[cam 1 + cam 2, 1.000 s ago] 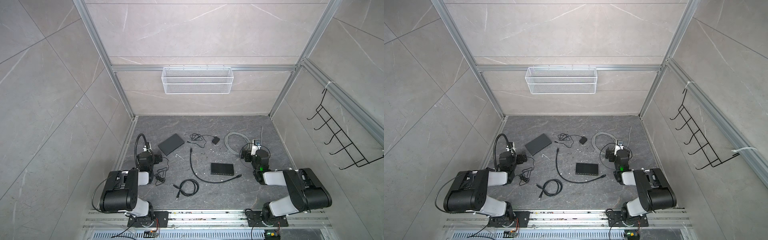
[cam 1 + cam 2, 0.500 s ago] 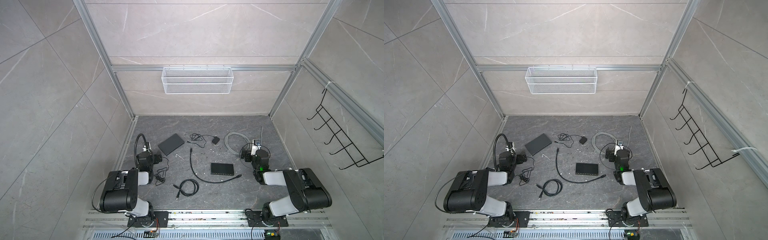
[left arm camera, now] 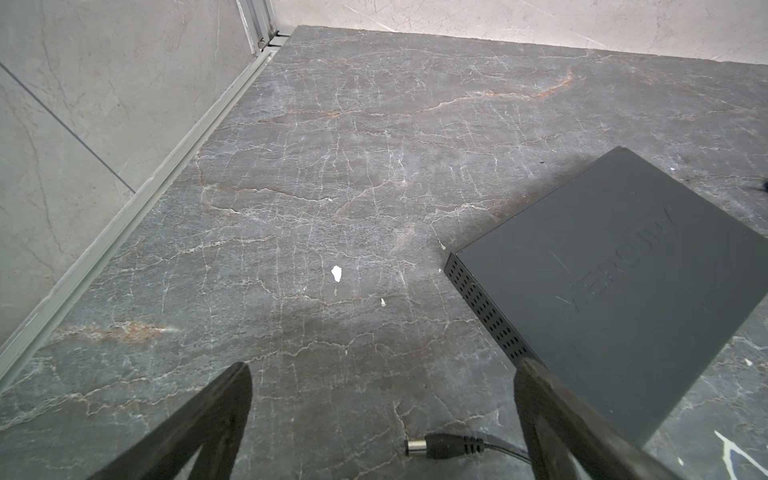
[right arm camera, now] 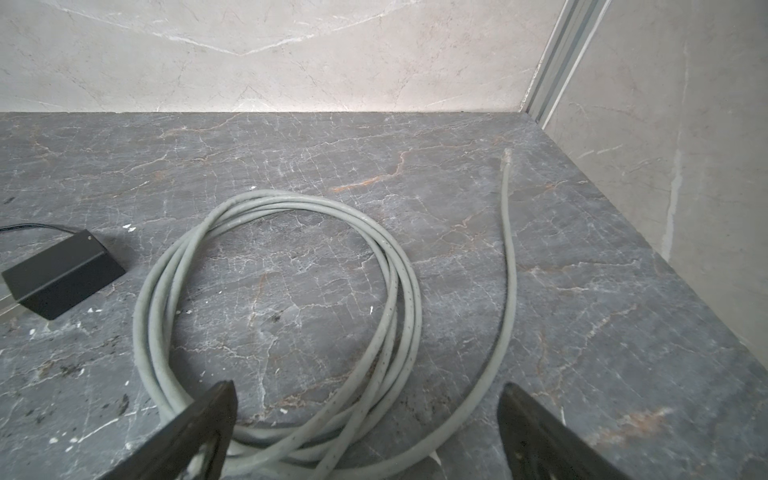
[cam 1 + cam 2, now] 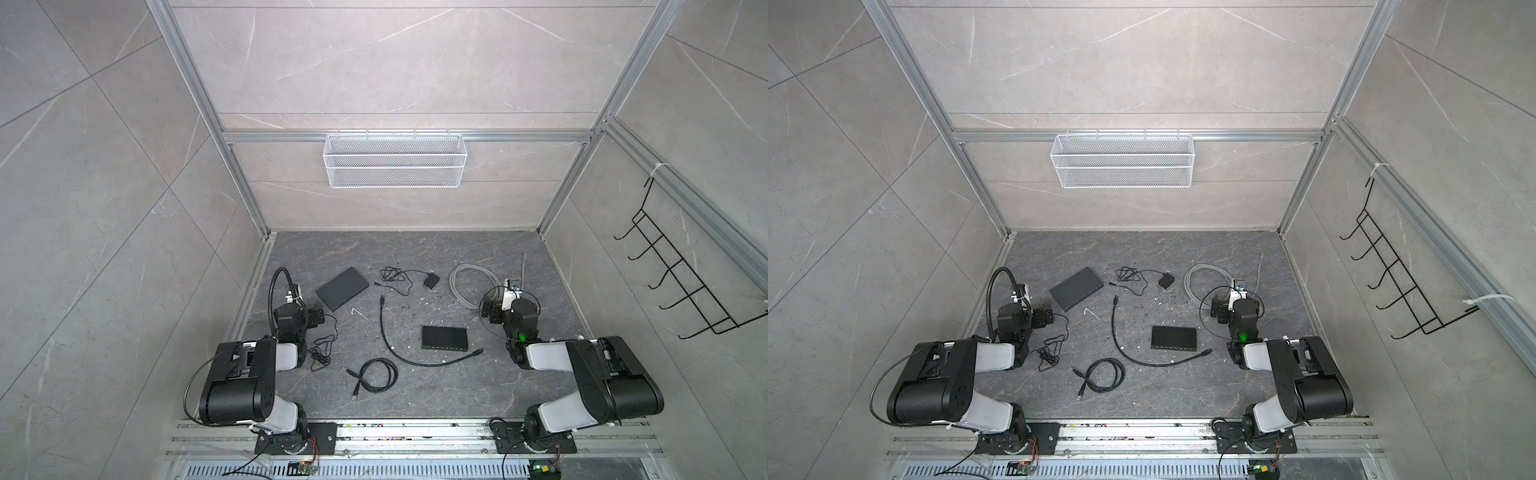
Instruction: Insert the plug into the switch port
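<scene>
Both arms sit folded low at the near side of the dark stone table point(image 5: 415, 249). The left gripper point(image 3: 384, 368) is released, fingers spread wide and holding nothing. In the left wrist view a barrel plug point(image 3: 436, 446) on a thin cord lies flat on the table between the fingers, and a flat black box point(image 3: 615, 282) sits just beside one finger. The right gripper point(image 4: 370, 390) is also released and wide, low over a grey cable coil point(image 4: 405, 291); cannot tell if it touches. The coil's loose end point(image 4: 507, 156) points at the back wall, and a black power adapter point(image 4: 62, 272) lies near the coil.

In both top views the switch point(image 5: 444, 343) point(image 5: 1174, 336) lies mid-table, right of centre, with its port row facing the near edge. A black cable point(image 5: 384, 332) curves round it, and its plug point(image 5: 478, 352) lies on the table just off the switch's near right corner, not inserted. A second black cable point(image 5: 376, 376) is coiled nearer the front
</scene>
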Action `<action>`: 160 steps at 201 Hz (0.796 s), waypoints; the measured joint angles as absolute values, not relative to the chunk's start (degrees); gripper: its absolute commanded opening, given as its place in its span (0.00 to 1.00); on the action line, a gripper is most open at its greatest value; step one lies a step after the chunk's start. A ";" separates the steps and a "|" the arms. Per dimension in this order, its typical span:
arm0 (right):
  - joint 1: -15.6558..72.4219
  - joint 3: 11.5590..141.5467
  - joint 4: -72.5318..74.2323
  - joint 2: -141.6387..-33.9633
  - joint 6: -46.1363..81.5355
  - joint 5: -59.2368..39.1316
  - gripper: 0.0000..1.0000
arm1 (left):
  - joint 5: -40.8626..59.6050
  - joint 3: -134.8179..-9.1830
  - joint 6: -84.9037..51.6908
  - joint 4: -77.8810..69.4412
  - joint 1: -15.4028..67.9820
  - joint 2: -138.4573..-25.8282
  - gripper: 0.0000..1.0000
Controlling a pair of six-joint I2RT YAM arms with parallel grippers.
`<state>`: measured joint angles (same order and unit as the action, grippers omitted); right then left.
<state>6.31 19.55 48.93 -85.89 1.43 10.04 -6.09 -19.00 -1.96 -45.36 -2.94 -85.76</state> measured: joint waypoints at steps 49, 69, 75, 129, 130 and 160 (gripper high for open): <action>9.37 35.27 20.08 -73.43 3.99 9.65 0.99 | -7.64 -31.44 -3.84 -26.39 -3.75 -81.49 0.98; 12.99 41.17 11.14 -71.16 8.71 7.33 0.95 | -8.40 -39.24 -6.28 -17.23 -2.72 -77.78 0.97; 14.33 42.04 8.73 -70.85 10.41 6.33 0.95 | -8.97 -41.30 -7.29 -14.57 -1.93 -76.82 0.96; 23.97 41.82 -14.13 -67.44 22.81 2.70 0.88 | -11.73 -55.55 -20.78 9.80 21.10 -75.96 0.91; 24.05 41.80 -14.37 -67.31 22.98 2.68 0.88 | -11.66 -55.70 -21.06 10.22 22.02 -76.12 0.91; 26.68 38.02 -19.57 -62.96 29.56 -0.10 0.74 | -9.06 -55.77 -29.41 14.50 36.84 -81.30 0.87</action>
<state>26.68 38.02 -19.57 -62.96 29.56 -0.10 -9.06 -55.77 -29.41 14.50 36.84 -81.30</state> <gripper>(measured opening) 0.793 0.884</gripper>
